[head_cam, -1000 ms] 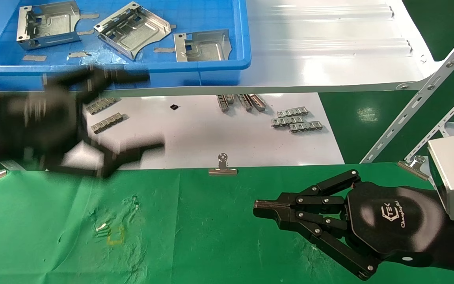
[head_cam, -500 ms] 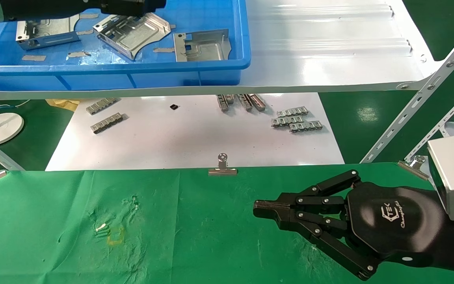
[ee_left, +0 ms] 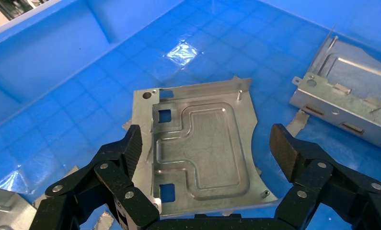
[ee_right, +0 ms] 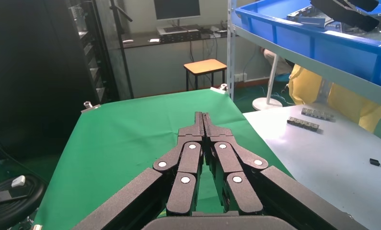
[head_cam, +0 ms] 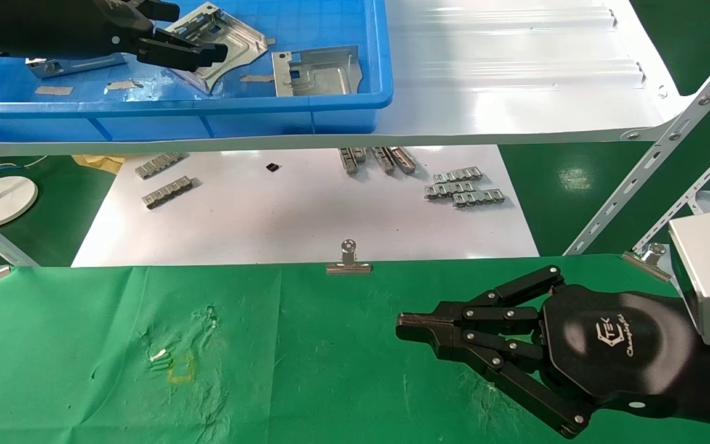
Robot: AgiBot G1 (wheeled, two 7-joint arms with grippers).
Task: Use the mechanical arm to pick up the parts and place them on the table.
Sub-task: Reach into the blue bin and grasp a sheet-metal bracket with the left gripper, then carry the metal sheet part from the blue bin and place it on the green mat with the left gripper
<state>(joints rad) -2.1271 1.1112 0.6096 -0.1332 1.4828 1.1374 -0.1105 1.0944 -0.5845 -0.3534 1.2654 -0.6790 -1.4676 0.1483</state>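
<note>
While its fingers stand wide apart, the left hand (ee_left: 205, 143) hovers over the middle part (ee_left: 202, 143) in the blue bin (head_cam: 330, 105), beyond the bench's (head_cam: 306, 357) far left corner, one finger on each side of the part. A second part (head_cam: 74, 61) lies partly hidden under that arm, and a third (head_cam: 318, 73) sits toward the bin's right end. At the near right corner of the green bench, the right hand (head_cam: 413, 327) rests idle with fingers pressed together, holding nothing.
</note>
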